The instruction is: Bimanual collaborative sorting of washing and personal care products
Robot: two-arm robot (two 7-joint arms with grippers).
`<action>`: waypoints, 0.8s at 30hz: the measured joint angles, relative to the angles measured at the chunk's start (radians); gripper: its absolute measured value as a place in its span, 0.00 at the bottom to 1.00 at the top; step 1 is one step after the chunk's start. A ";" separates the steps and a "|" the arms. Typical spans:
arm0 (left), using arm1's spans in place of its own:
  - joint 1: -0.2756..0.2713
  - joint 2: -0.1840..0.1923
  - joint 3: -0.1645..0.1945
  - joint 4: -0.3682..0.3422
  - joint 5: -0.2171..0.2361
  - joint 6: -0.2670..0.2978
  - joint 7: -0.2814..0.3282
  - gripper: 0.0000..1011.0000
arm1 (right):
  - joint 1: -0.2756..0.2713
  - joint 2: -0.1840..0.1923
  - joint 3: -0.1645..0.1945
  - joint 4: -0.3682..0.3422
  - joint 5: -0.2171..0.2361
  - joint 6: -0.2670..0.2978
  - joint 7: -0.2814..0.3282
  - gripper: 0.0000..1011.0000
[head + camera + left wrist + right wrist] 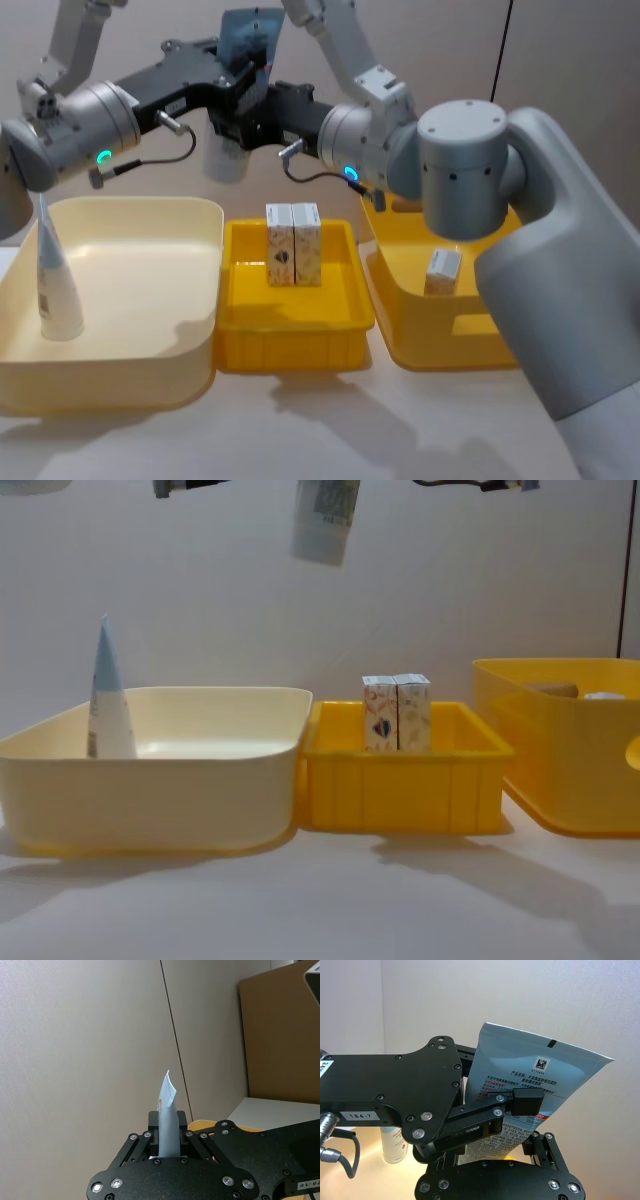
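Note:
High above the bins, a pale blue-and-white squeeze tube [249, 42] hangs between my two grippers, crimped end up and cap end down. My left gripper [240, 88] reaches in from the left and is shut on it. In the left wrist view the tube [168, 1110] stands edge-on between that gripper's fingers [153, 1125]. My right gripper [264, 106] meets it from the right, just below the tube's printed face [540, 1080], where the left gripper's pad [527, 1101] presses. A second tube [55, 285] stands in the cream bin [110, 375]. Two patterned boxes [293, 245] stand in the middle yellow bin [290, 345].
A larger yellow bin [440, 340] at the right holds one small box [443, 270]. The three bins stand side by side, touching, across the table. From the chest the held tube [325, 515] hangs well above the gap between the cream bin [150, 790] and the middle bin [400, 795].

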 joint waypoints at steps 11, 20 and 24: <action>0.000 0.000 0.000 0.000 0.000 0.000 0.000 0.19 | 0.000 0.000 0.000 0.000 0.000 0.000 0.000 0.59; 0.000 0.000 0.000 0.000 0.000 0.000 0.000 0.19 | 0.000 0.000 0.000 0.000 0.000 0.000 0.000 0.59; 0.000 0.000 0.000 0.000 0.000 0.000 0.000 0.19 | 0.000 0.000 0.000 0.000 0.000 0.000 0.000 0.59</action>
